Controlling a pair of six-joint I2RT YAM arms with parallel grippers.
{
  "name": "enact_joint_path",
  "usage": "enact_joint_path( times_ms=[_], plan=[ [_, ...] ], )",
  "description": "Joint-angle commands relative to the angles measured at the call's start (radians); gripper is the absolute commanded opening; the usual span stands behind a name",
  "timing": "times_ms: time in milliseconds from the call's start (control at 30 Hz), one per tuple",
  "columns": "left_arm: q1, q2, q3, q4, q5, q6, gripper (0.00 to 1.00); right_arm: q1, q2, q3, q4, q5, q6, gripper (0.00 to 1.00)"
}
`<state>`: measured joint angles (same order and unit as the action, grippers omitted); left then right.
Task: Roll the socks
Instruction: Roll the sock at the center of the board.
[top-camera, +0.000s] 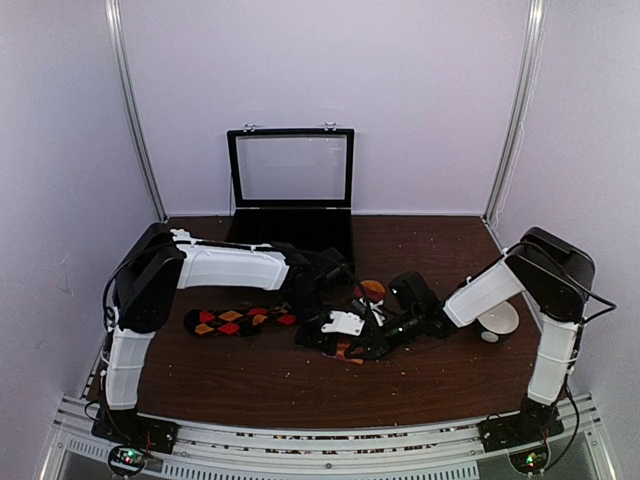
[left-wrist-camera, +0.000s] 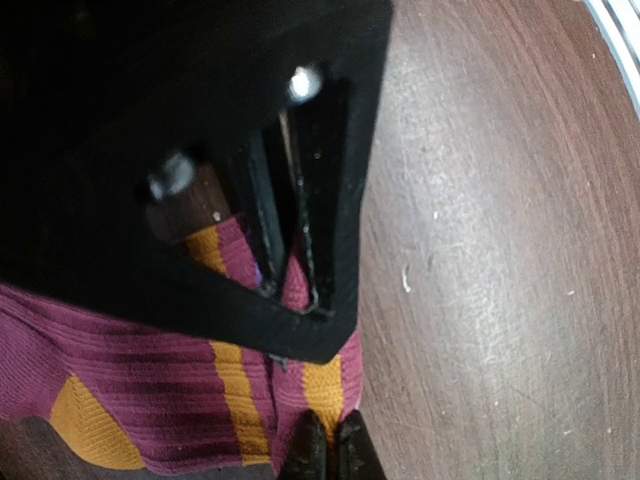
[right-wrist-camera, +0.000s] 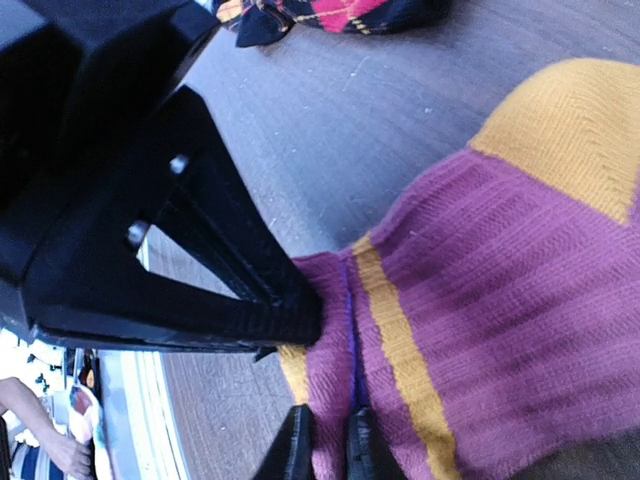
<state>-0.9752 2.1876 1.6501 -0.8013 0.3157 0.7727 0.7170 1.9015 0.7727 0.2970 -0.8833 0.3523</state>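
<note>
The magenta-pink striped sock (top-camera: 372, 291) lies at the table's middle, its orange toe toward the back. My left gripper (left-wrist-camera: 330, 452) is shut on a fold at the sock's orange-striped edge (left-wrist-camera: 322, 385). My right gripper (right-wrist-camera: 326, 450) is shut on the same edge (right-wrist-camera: 420, 300), a finger's width from the left one. In the top view the left gripper (top-camera: 322, 334) and right gripper (top-camera: 354, 340) meet over the sock and hide most of it. The black argyle sock (top-camera: 238, 320) lies flat to the left, apart from both grippers; its end shows in the right wrist view (right-wrist-camera: 340, 12).
A black case (top-camera: 290, 232) with its glass lid raised stands at the back centre. A white bowl (top-camera: 497, 322) sits under the right arm's elbow. Brown wooden tabletop (left-wrist-camera: 500, 250) surrounds the socks. White walls enclose three sides.
</note>
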Motion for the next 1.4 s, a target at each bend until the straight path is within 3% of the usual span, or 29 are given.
enact_joint_path(
  times_ms=[0, 267, 567, 733, 933, 1100, 1133, 1167, 1200, 1300, 1367],
  plan=[
    [-0.002, 0.066, 0.031, -0.042, -0.028, -0.042, 0.0, -0.011, -0.035, -0.071, -0.153, 0.184, 0.008, 0.19],
    [0.018, 0.107, 0.097, -0.131, 0.014, -0.043, 0.0, -0.017, -0.132, -0.09, -0.205, 0.253, -0.009, 0.31],
    [0.046, 0.18, 0.21, -0.258, 0.089, -0.084, 0.0, -0.018, -0.3, -0.18, -0.223, 0.367, -0.038, 0.33],
    [0.073, 0.207, 0.25, -0.308, 0.164, -0.129, 0.0, -0.012, -0.406, -0.288, -0.127, 0.407, -0.023, 0.32],
    [0.122, 0.287, 0.372, -0.443, 0.274, -0.146, 0.0, 0.058, -0.553, -0.338, -0.086, 0.513, -0.125, 0.29],
    [0.137, 0.313, 0.411, -0.48, 0.297, -0.155, 0.0, 0.182, -0.702, -0.424, 0.012, 0.7, -0.241, 0.31],
    [0.137, 0.314, 0.409, -0.486, 0.301, -0.154, 0.0, 0.222, -0.733, -0.434, 0.011, 0.766, -0.263, 0.39],
    [0.139, 0.314, 0.407, -0.486, 0.302, -0.154, 0.0, 0.244, -0.76, -0.436, -0.003, 0.818, -0.28, 0.82],
    [0.139, 0.315, 0.406, -0.486, 0.301, -0.158, 0.0, 0.251, -0.784, -0.436, -0.013, 0.849, -0.29, 0.98],
    [0.142, 0.321, 0.408, -0.493, 0.307, -0.161, 0.0, 0.251, -0.871, -0.446, -0.034, 0.939, -0.274, 1.0],
    [0.142, 0.327, 0.418, -0.504, 0.309, -0.161, 0.0, 0.249, -0.941, -0.454, -0.042, 1.049, -0.178, 1.0]
  ],
)
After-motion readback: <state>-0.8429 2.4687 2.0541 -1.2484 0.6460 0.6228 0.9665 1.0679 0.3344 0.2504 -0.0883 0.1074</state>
